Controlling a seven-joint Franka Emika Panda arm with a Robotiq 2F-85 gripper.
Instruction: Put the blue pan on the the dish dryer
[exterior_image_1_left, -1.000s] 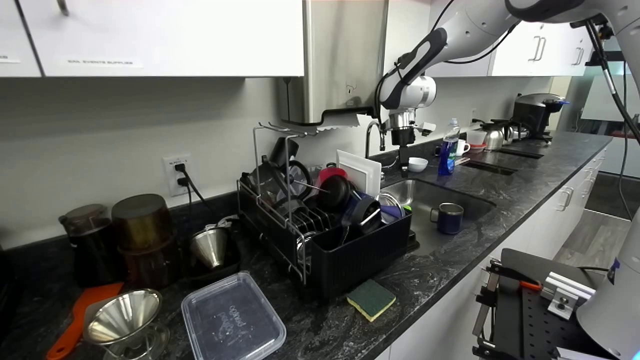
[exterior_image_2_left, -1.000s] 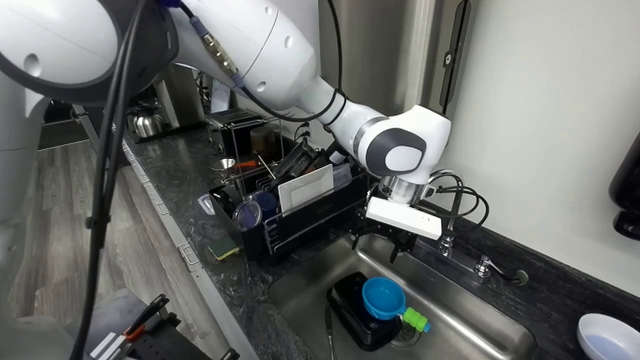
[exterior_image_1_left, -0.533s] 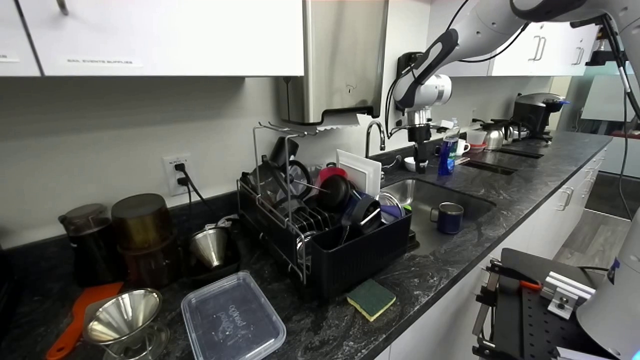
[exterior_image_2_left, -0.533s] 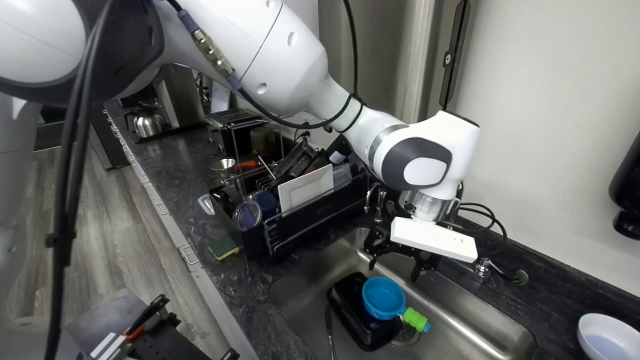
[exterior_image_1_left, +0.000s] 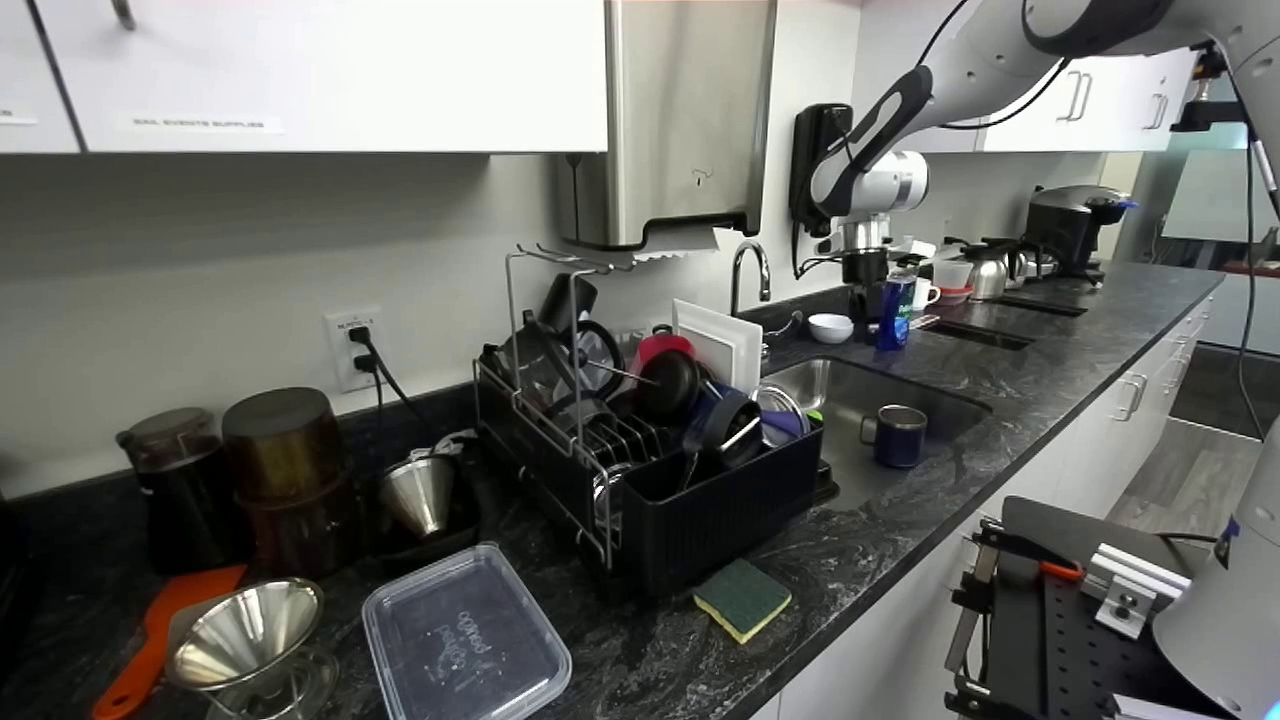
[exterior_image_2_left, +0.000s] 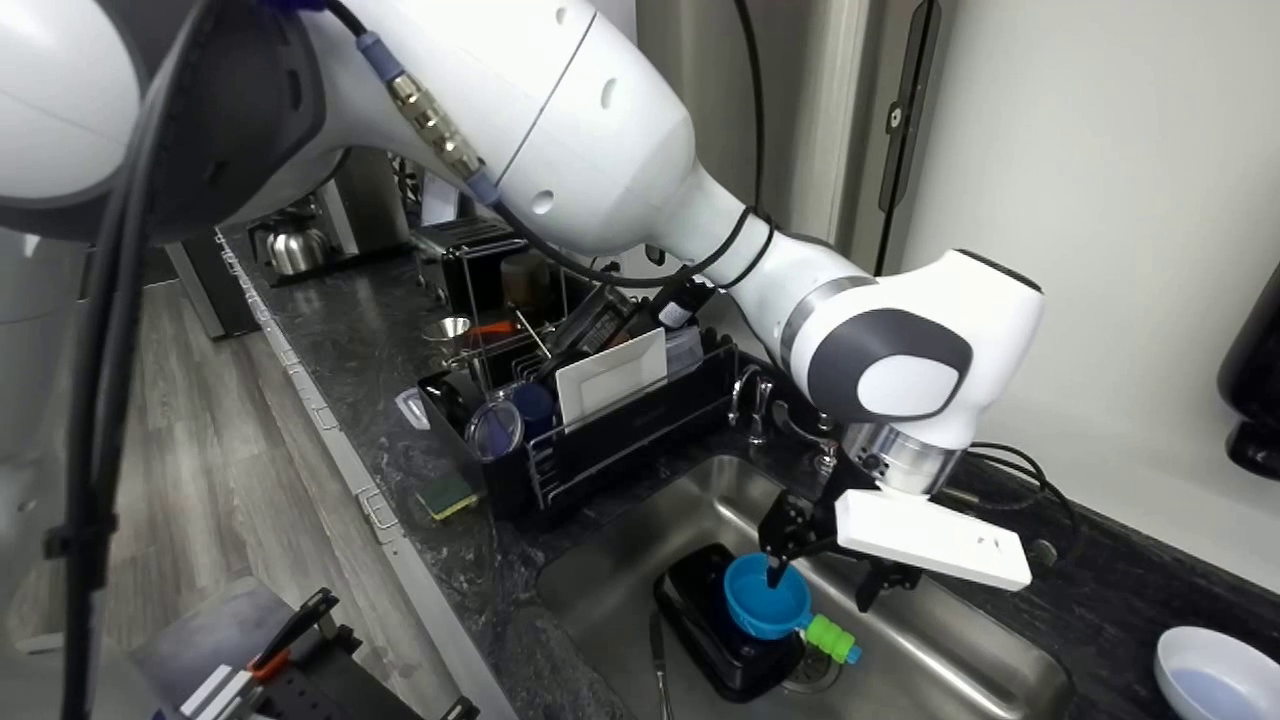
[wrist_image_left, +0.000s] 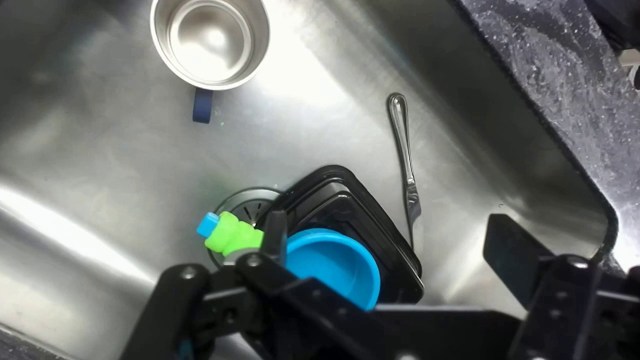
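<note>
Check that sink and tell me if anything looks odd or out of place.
The blue pan stands out: it sits on a black tray rather than on the sink floor, its green handle reaching over the drain. A knife lies loose beside the tray. I see no clear spill or damage.

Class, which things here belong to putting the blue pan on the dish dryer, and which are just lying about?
For the job: blue pan; dish dryer; tool, open.
Just lying about: knife; dark blue mug; sponge; white bowl; clear lidded container.
</note>
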